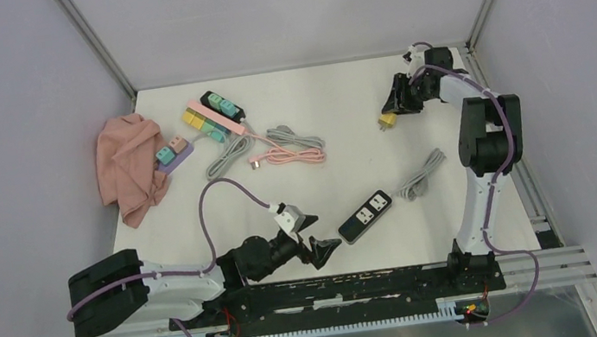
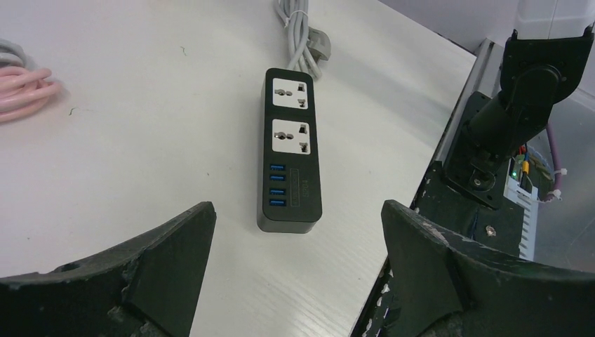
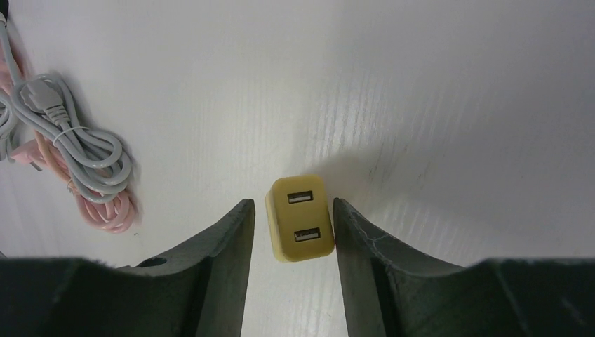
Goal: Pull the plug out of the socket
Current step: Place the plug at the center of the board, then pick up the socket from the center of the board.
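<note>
A yellow two-port USB plug lies on the white table at the back right, apart from any socket. In the right wrist view the plug sits between the fingers of my right gripper, touching the right finger, with a gap at the left one; the jaws are open. The right gripper hovers just over it. The black power strip lies near the front; both its sockets are empty. My left gripper is open and empty, just short of the strip's USB end.
The strip's grey cord is bundled to its right. Pink and grey cable coils lie mid-table. Several power strips with coloured plugs and a pink cloth are at the back left. The right arm's base stands at the table's near edge.
</note>
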{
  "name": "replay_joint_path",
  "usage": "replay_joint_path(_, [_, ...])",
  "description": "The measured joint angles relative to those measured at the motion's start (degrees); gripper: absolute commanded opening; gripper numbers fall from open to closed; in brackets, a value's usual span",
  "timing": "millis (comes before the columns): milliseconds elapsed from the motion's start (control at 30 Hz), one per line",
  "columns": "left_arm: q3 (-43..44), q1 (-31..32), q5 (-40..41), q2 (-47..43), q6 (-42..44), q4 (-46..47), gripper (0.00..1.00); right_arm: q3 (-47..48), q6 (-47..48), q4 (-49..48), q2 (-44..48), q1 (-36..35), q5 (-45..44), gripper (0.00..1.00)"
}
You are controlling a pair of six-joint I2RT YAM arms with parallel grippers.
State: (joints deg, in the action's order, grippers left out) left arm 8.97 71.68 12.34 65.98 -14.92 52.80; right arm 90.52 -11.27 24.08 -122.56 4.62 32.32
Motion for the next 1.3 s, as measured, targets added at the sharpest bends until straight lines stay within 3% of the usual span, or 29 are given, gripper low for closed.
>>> replay_joint_path(200, [-0.04, -0.26, 0.68, -0.42, -0.04, -0.11, 0.95, 0.52, 1.77, 0.5, -0.07, 0.13, -1.11, 0.64])
replay_joint_path(367, [-0.04, -0.37, 0.68, -1.75, -0.07, -0.48, 1.0, 0.48, 5.22, 2.03, 1.75, 1.25, -2.47, 0.66])
replay_joint_path(700, [-0.04, -2.84, -0.92, -4.94, -3.65, -2.03, 0.99, -4.11, 22.03, 8.55, 23.06, 2.73, 6.01, 0.66])
replay_joint_path(933, [-0.04, -12.24, -8.48, -5.46, -9.99, -3.32, 0.99, -12.11, 34.36, 13.79, 38.07, -1.2, 14.16, 0.66])
replay_joint_path(1133, [-0.04, -23.82, -16.37, -7.3, -16.06, -3.48, 0.99, -16.24, 39.78, 17.29, 43.1, -8.74, 16.74, 0.66])
replay_joint_path(1300, [-0.04, -28.13, -20.63, -7.08, -20.13, -3.13, 0.99, -21.75, 43.01, 17.4, 46.14, -12.02, 19.08, 0.72])
